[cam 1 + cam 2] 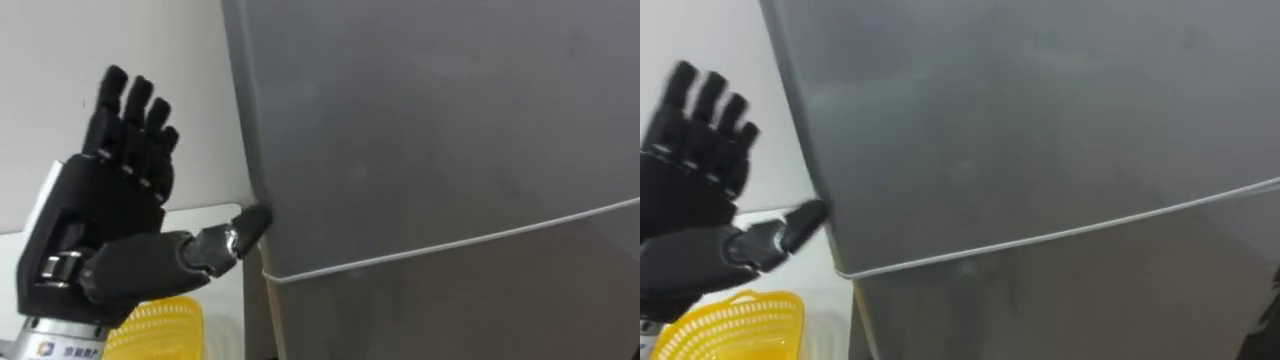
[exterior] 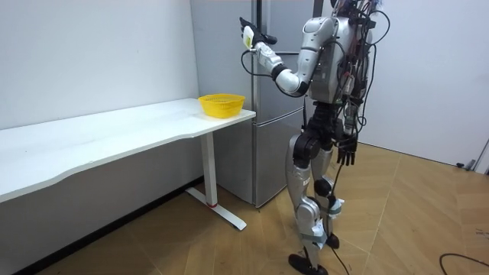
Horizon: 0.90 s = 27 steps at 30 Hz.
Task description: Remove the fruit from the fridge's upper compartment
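The grey fridge's upper door point(image 1: 430, 120) stands shut before me, with the seam to the lower door point(image 1: 450, 245) running across below it. My left hand point(image 1: 105, 215) is raised at the door's left edge, open, fingers straight up and the thumb tip touching the door's edge point(image 1: 255, 220). In the room view I stand facing the fridge point(image 2: 263, 99) with the left hand point(image 2: 249, 37) up at the upper door. My right hand point(image 2: 348, 151) hangs by my thigh, fingers relaxed.
A yellow mesh basket point(image 1: 160, 325) sits on the white table point(image 2: 114, 130) just left of the fridge, below my left hand. A white wall runs behind the table. The wooden floor lies around me.
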{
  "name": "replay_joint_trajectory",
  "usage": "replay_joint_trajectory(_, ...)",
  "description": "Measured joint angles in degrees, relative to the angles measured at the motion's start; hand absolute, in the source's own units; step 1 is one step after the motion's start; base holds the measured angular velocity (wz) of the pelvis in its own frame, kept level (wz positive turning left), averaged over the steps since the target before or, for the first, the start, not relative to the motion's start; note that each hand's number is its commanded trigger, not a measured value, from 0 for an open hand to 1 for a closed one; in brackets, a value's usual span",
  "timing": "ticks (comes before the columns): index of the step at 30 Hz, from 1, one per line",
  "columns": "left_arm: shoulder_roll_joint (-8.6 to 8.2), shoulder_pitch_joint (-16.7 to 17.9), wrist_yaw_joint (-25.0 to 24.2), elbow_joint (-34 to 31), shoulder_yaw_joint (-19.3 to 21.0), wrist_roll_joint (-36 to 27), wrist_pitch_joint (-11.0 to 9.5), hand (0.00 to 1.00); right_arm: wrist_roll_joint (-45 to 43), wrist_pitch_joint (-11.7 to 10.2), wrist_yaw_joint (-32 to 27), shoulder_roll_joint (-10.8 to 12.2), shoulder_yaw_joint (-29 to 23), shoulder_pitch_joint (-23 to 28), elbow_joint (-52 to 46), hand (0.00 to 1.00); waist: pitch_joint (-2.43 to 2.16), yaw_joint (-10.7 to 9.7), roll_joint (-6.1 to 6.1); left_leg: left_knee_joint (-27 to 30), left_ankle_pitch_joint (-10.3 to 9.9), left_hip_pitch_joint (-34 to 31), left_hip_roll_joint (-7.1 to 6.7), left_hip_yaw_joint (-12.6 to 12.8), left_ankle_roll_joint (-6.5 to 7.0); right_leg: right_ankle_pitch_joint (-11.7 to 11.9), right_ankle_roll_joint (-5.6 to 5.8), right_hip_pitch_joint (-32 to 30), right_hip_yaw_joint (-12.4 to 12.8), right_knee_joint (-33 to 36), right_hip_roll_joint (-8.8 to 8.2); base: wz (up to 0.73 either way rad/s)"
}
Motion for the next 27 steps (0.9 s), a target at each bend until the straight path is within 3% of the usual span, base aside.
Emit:
replay_joint_trajectory(4, 0.02, 0.0, -3.53, 0.0, -1.03, 0.54, 1.31, 0.0, 0.03, 0.65, 0.07, 0.0, 0.56, -0.08, 0.01, 0.0, -0.05, -0.38, 0.18, 0.08, 0.0, 0.02, 0.06, 0.05, 0.0, 0.07, -0.12, -0.16, 0.04, 0.05, 0.04, 0.0)
replay_joint_trajectory(9, 0.03, 0.0, -7.03, -0.01, -1.04, 0.64, 1.51, 0.0, 0.06, 0.7, 0.07, -0.01, 0.56, -0.39, 0.1, 0.0, -0.19, -1.07, 0.34, 0.12, 0.0, 0.18, 0.06, 0.53, 0.0, 0.07, -0.12, -0.31, 0.59, 0.15, 0.1, -0.04)
replay_joint_trajectory(21, 0.36, 0.0, -10.24, -0.01, -0.85, 0.91, 1.63, 0.0, 0.51, 0.63, -0.81, -0.08, 0.64, -2.18, 2.32, 0.0, -0.53, -0.82, -0.31, 0.13, 0.0, 0.1, 0.11, 1.46, 0.0, 0.12, -0.14, -0.77, 0.97, 0.54, 0.11, -0.01)
replay_joint_trajectory(22, 0.39, 0.0, -10.29, -0.01, -0.84, 0.91, 1.63, 0.32, 0.51, 0.63, -0.82, -0.08, 0.65, -2.24, 2.37, 0.0, -0.53, -0.82, -0.31, 0.13, 0.0, 0.1, 0.11, 1.46, 0.0, 0.12, -0.14, -0.77, 0.96, 0.54, 0.11, 0.0)
replay_joint_trajectory(23, 0.45, 0.0, -10.34, -0.01, -0.81, 0.91, 1.63, 0.76, 0.51, 0.63, -0.84, -0.08, 0.66, -2.31, 2.44, 0.0, -0.52, -0.82, -0.32, 0.13, 0.0, 0.1, 0.11, 1.47, 0.0, 0.12, -0.14, -0.77, 0.96, 0.54, 0.11, 0.0)
replay_joint_trajectory(24, 0.47, 0.0, -10.34, -0.01, -0.8, 0.92, 1.63, 1.0, 0.51, 0.64, -0.87, -0.08, 0.68, -2.39, 2.53, 0.0, -0.52, -0.83, -0.32, 0.13, 0.0, 0.1, 0.11, 1.47, 0.0, 0.13, -0.14, -0.77, 0.97, 0.54, 0.11, 0.0)
replay_joint_trajectory(27, 0.47, 0.0, -10.33, 0.0, -0.73, 0.9, 1.64, 1.0, 0.56, 0.64, -1.39, -0.09, 1.14, -2.38, 2.59, 0.0, -0.51, -0.84, -0.32, 0.12, 0.0, 0.1, 0.11, 1.48, 0.0, 0.13, -0.14, -0.78, 0.96, 0.54, 0.11, 0.0)
